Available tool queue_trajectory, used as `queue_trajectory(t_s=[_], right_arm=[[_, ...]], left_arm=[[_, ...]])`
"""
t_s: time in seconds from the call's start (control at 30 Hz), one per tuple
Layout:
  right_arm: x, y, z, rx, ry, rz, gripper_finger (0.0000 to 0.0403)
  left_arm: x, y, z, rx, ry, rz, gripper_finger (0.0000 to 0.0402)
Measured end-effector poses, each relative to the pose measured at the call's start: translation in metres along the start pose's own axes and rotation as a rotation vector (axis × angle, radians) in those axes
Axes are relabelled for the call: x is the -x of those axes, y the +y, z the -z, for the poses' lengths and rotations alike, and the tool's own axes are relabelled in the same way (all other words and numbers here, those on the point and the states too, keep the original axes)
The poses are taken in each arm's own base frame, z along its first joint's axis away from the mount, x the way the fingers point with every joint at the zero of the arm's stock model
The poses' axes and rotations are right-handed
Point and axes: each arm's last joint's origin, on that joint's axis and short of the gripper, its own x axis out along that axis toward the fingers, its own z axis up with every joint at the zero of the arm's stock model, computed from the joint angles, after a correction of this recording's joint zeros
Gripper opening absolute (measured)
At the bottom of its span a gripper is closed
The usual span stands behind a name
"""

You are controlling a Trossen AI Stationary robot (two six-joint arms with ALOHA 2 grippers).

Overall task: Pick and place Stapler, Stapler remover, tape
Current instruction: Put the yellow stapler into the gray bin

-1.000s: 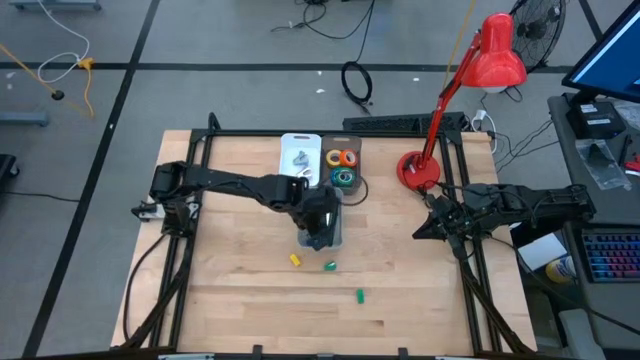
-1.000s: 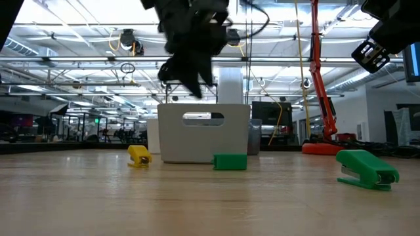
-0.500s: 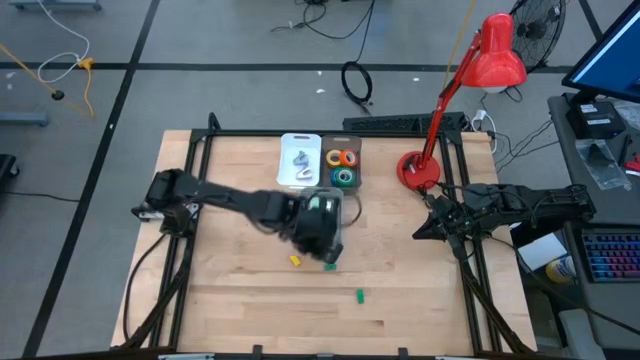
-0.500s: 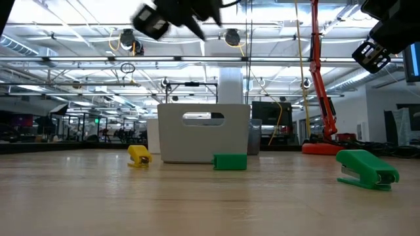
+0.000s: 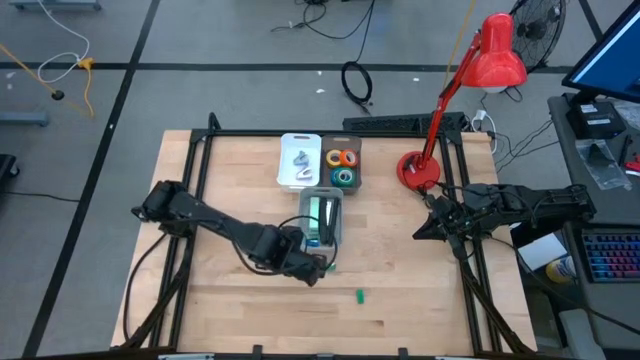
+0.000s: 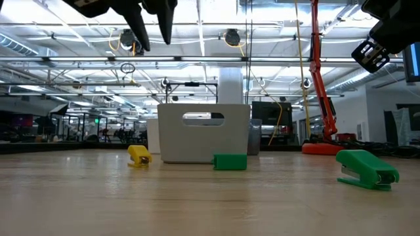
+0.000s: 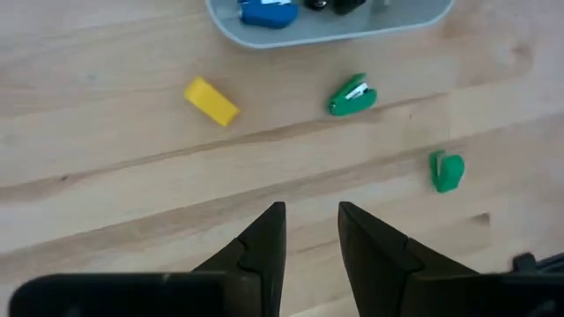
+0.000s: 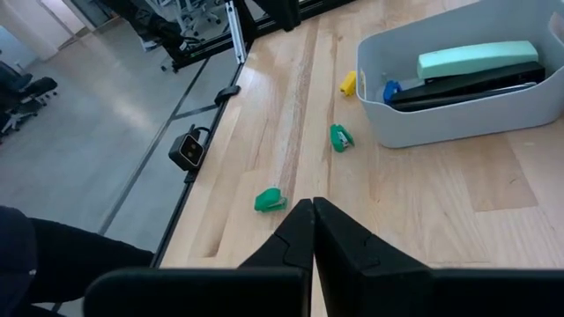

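Observation:
My left gripper (image 5: pixel 310 272) (image 7: pixel 308 231) hangs above the table, just near of the grey bin (image 5: pixel 322 218), pointing down. Its fingers stand a little apart with nothing between them. Below it on the wood lie a small yellow piece (image 7: pixel 211 101) and two small green staplers (image 7: pixel 352 95) (image 7: pixel 448 170). The bin holds a mint stapler (image 8: pixel 476 60), a black one and a blue piece (image 8: pixel 392 91). Tape rolls (image 5: pixel 344 167) sit in a dark tray at the back. My right gripper (image 5: pixel 420 232) (image 8: pixel 313 220) waits shut at the table's right.
A white tray (image 5: pixel 300 160) with grey metal pieces stands beside the tape tray at the back. A red desk lamp (image 5: pixel 418 170) stands on the back right corner. Bare wood lies along the near edge, around the nearer green stapler (image 5: pixel 360 295).
My left gripper has left its place over the grey bin, going toward the table's near left and rising a little. It has rolled about its own axis on the way. The bin and the small pieces on the wood have stayed put.

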Motion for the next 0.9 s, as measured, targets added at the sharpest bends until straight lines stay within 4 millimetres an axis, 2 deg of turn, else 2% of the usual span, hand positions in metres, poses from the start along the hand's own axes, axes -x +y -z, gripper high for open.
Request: queue_trajectory(t_s=[0.17, 0.57, 0.7, 0.9], right_arm=[[0.0, 0.0, 0.0, 0.0, 0.0, 0.0, 0.0], [0.0, 0.0, 0.0, -0.007, 0.0, 0.0, 0.0], [0.0, 0.0, 0.0, -0.007, 0.0, 0.0, 0.0], [0.0, 0.0, 0.0, -0.007, 0.0, 0.0, 0.0]], left_arm=[[-0.01, 0.004, 0.003, -0.005, -0.003, -0.032, 0.0128], [-0.045, 0.019, 0.005, 0.24, -0.02, -0.071, 0.023], [-0.06, 0.026, 0.005, 0.267, -0.019, -0.063, 0.0244], [-0.071, 0.037, 0.001, 0.34, -0.112, -0.079, 0.0244]])
